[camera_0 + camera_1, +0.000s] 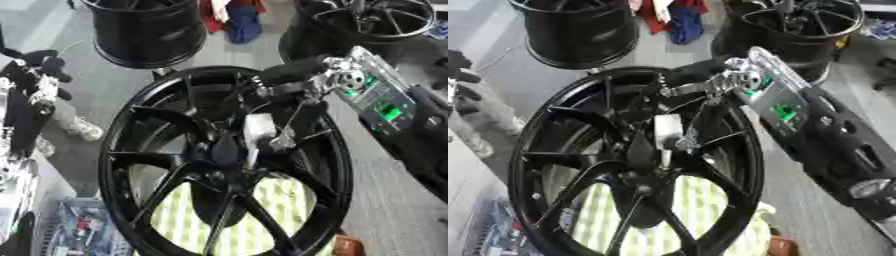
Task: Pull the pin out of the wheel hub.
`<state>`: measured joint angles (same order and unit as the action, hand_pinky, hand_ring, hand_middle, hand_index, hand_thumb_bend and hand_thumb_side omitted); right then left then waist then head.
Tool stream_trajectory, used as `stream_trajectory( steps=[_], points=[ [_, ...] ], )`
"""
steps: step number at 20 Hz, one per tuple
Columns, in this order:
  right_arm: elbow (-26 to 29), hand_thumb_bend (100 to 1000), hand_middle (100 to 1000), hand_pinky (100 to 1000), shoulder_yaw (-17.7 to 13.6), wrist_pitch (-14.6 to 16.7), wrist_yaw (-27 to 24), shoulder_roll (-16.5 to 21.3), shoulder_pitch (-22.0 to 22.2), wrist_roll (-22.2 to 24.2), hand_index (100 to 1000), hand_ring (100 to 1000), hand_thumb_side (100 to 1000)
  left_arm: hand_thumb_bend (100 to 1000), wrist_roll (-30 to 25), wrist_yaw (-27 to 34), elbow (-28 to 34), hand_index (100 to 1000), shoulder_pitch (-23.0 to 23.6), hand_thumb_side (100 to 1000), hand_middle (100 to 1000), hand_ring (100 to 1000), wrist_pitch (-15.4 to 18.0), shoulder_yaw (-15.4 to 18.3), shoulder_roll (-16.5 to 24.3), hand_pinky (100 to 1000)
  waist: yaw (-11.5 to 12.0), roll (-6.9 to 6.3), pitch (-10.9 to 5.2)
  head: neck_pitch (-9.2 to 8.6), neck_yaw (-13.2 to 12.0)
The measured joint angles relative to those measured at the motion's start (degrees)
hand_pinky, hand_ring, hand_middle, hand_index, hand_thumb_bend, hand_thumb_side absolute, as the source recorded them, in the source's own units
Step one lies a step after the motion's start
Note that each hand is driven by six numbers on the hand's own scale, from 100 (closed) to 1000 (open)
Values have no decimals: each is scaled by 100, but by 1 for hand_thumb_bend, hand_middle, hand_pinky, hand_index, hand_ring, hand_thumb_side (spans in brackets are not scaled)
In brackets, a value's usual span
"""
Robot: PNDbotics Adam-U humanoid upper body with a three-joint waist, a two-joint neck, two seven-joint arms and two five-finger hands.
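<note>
A large black spoked wheel hub (131, 165) stands tilted in the middle of both views. Just right of its centre is a white oblong pin (256, 131). My right arm, silver with green lights, comes in from the upper right. My right hand (293, 75) reaches over the rim, and its thin fingers (282, 142) curl down against the pin and pinch it. My left hand (44, 67) shows at the left edge, black fingers relaxed and upward, away from the wheel and holding nothing.
Two more black wheels stand behind, at the back left (149, 30) and back right (367, 25). Red and blue cloth (236, 20) lies between them. A yellow-green checked cloth (262, 210) lies under the hub. A bin of small parts (79, 230) sits at the lower left.
</note>
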<state>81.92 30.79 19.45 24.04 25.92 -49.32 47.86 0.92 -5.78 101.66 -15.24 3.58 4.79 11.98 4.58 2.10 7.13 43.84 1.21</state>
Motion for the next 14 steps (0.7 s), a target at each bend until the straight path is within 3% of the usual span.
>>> stream_trajectory(
  steps=[7,14],
  points=[
    [-373,214,751,598,54,5,155,-122,44,-5,882,706,272,257,0,0,0,742,0,595,631,592,0,0,0,453,6,-9,0,0,0],
    [-519,100,528,345,27,145,180,-212,10,-145,698,477,234,257,0,0,0,742,0,595,631,592,0,0,0,453,8,-9,0,0,0]
  ],
)
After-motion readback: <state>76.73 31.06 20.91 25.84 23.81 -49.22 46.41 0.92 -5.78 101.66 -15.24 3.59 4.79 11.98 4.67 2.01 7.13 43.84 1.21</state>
